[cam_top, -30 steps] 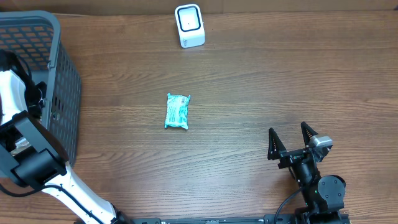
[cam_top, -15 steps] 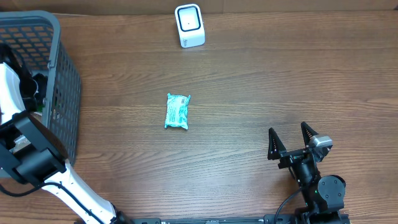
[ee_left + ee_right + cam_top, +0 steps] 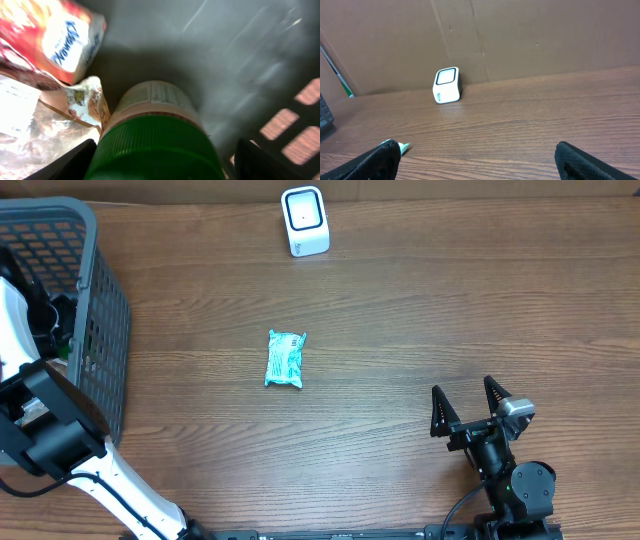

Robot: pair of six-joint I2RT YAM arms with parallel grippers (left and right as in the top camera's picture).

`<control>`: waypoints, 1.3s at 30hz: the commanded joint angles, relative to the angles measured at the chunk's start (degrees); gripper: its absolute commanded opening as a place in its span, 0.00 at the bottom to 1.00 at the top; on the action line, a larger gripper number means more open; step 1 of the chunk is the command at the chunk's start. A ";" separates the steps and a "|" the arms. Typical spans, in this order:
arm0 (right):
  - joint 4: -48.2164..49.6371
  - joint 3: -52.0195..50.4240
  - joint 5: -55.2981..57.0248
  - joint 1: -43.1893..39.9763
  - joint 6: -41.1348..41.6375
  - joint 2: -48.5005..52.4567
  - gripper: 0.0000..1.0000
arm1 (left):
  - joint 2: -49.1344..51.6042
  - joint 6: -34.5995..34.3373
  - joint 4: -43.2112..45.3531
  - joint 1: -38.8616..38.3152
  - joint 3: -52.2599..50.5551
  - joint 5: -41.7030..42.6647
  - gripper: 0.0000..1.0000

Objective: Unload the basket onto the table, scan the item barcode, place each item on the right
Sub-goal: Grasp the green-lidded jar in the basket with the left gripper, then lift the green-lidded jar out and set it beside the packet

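Having just been widened, the left gripper (image 3: pixel 165 152) is seen straddling, unclamped, the green-capped plastic bottle (image 3: pixel 159 102) in the grey mesh basket (image 3: pixel 108 310), its scan judged still ahead, while the right gripper (image 3: pixel 463 387) is held wide open, empty.

Left arm (image 3: pixel 115 485) showing glossy white links, boxy black joint housings sitting between them, black cables (image 3: pixel 57 330) looping beside upper link. Right arm (image 3: pixel 520 480) looking all black, round joint housing bulging low down, silver-grey block (image 3: pixel 516 408) sitting by wrist, thin cable curving off base. Right gripper (image 3: pixel 462 386) ending in two black tapered fingers; left fingers (image 3: pixel 262 161) appearing as dark wedges.
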 commanded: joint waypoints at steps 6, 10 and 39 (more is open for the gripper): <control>0.26 -0.63 0.48 -0.15 -0.26 -0.20 1.00 | 0.72 0.90 2.01 -0.72 -2.47 -1.81 0.63; 0.24 -0.63 0.48 -0.15 -0.26 -0.20 1.00 | 0.72 0.87 2.67 -0.72 -2.32 -0.37 0.51; 0.24 -0.63 0.48 -0.15 -0.26 -0.20 1.00 | 0.59 -3.67 -21.75 -0.72 41.07 9.16 0.40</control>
